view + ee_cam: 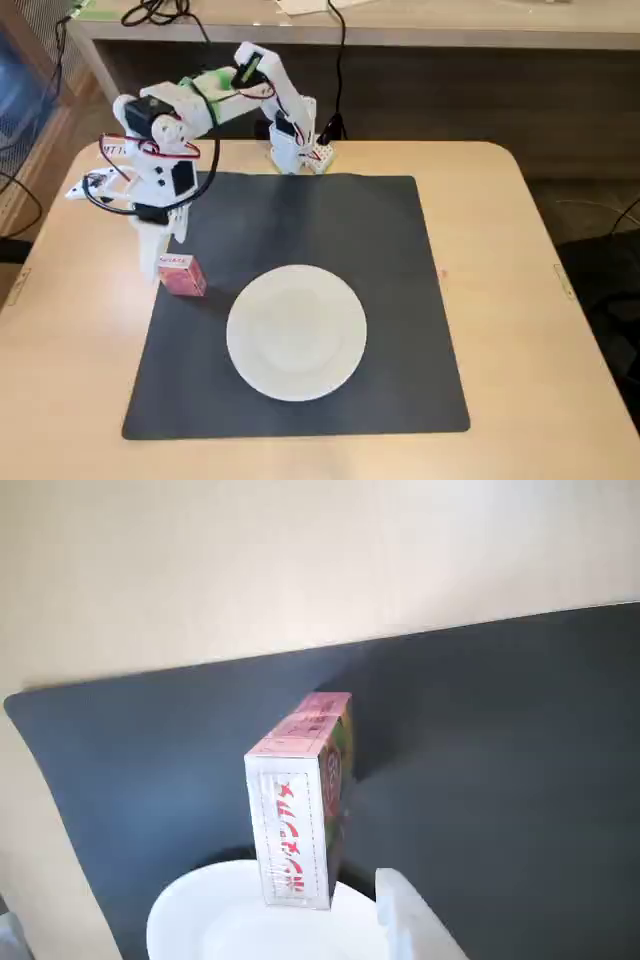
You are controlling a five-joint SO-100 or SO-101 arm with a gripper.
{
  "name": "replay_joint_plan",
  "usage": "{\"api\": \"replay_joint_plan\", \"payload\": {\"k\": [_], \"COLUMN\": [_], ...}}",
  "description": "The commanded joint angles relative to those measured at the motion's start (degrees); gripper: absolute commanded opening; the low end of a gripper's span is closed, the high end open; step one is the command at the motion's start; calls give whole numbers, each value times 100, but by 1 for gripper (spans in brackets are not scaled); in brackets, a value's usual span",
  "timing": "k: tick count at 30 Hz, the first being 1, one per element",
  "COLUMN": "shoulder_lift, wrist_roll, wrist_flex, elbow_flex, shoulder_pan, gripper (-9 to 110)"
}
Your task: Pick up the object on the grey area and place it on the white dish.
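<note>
The object, a small pink-red box point(182, 275), stands on end on the grey area point(330, 230) near its left edge in the fixed view. The white dish point(297, 332) lies right of it on the same mat. My gripper point(163, 262) points down just left of the box. In the wrist view the box point(298, 805) is seen end-on, its printed pale face toward the camera. One white finger point(410, 920) shows at the lower right, with a gap to the box. The gripper point(195, 900) looks open around the box. The dish point(215, 925) fills the bottom edge, on the mat point(500, 740).
The arm's base point(295, 145) stands at the mat's far edge, with cables running back to a shelf. Light wooden tabletop point(520, 250) surrounds the mat. The table's left edge is close to the arm.
</note>
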Motion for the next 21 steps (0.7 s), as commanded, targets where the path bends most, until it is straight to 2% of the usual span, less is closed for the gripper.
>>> {"api": "replay_joint_plan", "payload": {"k": [1, 12, 21], "shoulder_lift": [88, -536, -1248], "wrist_roll": [-35, -70, -88], "wrist_flex": [44, 18, 18], "elbow_flex": [-35, -325, -1055], "shoulder_pan": [53, 53, 88], "gripper": [45, 47, 41]}}
